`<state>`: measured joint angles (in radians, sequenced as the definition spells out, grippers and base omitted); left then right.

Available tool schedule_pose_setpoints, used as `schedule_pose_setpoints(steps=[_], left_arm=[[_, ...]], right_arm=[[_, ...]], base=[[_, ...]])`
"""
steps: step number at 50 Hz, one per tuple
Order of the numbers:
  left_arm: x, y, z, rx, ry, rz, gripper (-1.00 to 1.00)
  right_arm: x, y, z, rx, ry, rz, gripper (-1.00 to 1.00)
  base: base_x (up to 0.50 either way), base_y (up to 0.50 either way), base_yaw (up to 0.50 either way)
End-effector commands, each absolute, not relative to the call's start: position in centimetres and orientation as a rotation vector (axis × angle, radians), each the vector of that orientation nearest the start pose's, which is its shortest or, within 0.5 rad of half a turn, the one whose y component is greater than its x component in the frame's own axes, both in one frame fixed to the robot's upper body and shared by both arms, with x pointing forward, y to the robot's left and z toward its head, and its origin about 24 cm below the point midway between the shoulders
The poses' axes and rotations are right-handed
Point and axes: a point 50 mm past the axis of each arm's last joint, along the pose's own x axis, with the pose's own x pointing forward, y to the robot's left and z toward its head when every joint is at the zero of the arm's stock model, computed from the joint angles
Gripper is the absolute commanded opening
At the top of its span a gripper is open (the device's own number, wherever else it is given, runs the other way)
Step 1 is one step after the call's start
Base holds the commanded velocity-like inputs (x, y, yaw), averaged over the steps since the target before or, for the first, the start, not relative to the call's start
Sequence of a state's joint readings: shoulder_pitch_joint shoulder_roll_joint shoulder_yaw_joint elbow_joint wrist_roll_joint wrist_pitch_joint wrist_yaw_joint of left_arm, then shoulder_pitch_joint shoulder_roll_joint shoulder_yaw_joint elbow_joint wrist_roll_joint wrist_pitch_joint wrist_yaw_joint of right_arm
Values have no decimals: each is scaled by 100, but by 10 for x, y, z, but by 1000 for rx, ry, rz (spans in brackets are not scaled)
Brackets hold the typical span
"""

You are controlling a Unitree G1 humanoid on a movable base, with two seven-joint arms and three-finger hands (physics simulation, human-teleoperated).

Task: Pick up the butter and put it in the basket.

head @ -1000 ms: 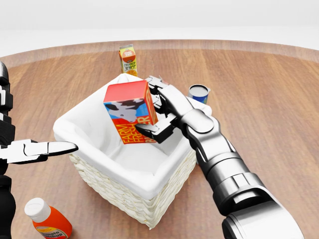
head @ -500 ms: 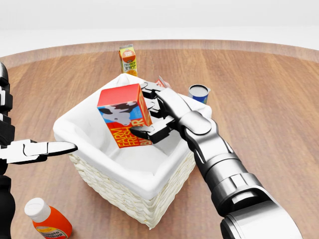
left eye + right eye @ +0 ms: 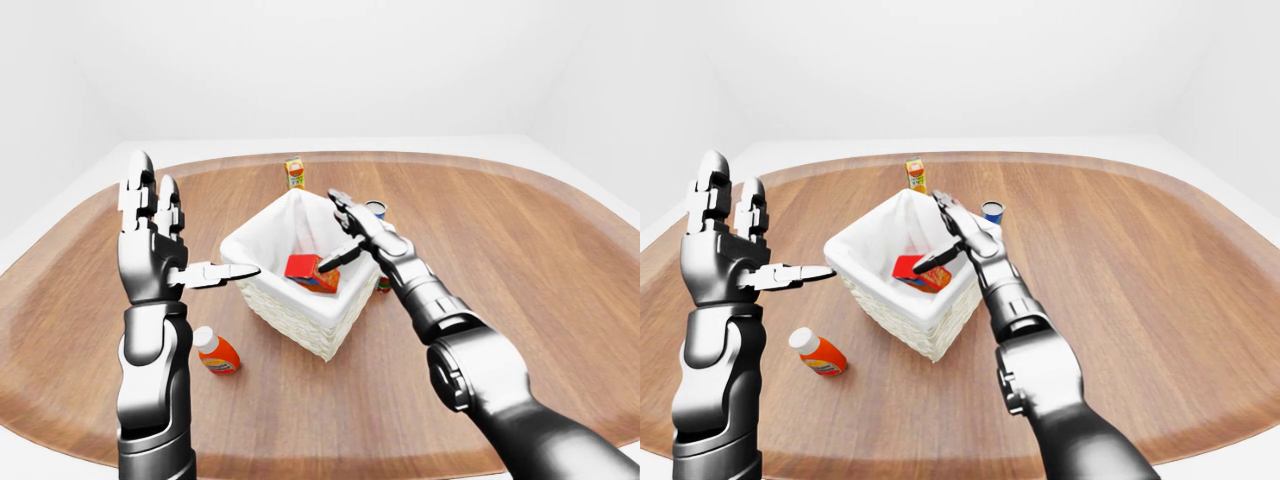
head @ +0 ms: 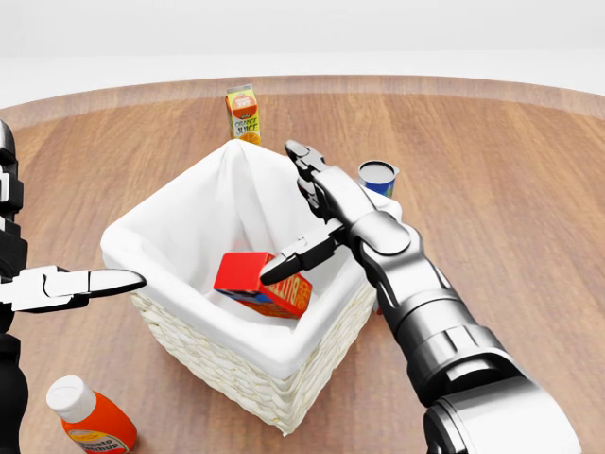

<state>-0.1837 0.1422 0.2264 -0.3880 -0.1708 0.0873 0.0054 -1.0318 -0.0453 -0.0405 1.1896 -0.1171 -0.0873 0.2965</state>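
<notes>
The butter, a red and orange carton with a cow picture, lies on its side inside the white-lined wicker basket, near the right wall. My right hand hovers over the basket's right rim, open, its thumb tip just above the carton and not holding it. In the left-eye view my left hand is raised left of the basket, open, fingers up and thumb pointing at the basket's left rim.
An orange juice carton stands above the basket in the head view. A blue can sits right of the basket, behind my right hand. A tomato sauce bottle lies at the lower left on the wooden table.
My right hand has opened and let go of the butter, which dropped from above the basket to lie inside it. The left hand has stayed put.
</notes>
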Motion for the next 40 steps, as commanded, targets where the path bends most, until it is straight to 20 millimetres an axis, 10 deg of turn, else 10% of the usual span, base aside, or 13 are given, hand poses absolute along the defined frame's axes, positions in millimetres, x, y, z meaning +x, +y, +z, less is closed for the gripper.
schedule_pose_setpoints(steps=[1, 23, 40], left_arm=[[257, 204, 175, -15, -504, 117, 100], [257, 205, 175, -21, -503, 120, 100], [256, 205, 181, -25, -528, 117, 100]], right_arm=[[403, -83, 110, -216, 119, 437, 100], [400, -106, 134, -50, -72, 307, 100], [330, -145, 162, 54, -440, 166, 100]], base=[[0, 0, 0], [0, 0, 0], [0, 0, 0]])
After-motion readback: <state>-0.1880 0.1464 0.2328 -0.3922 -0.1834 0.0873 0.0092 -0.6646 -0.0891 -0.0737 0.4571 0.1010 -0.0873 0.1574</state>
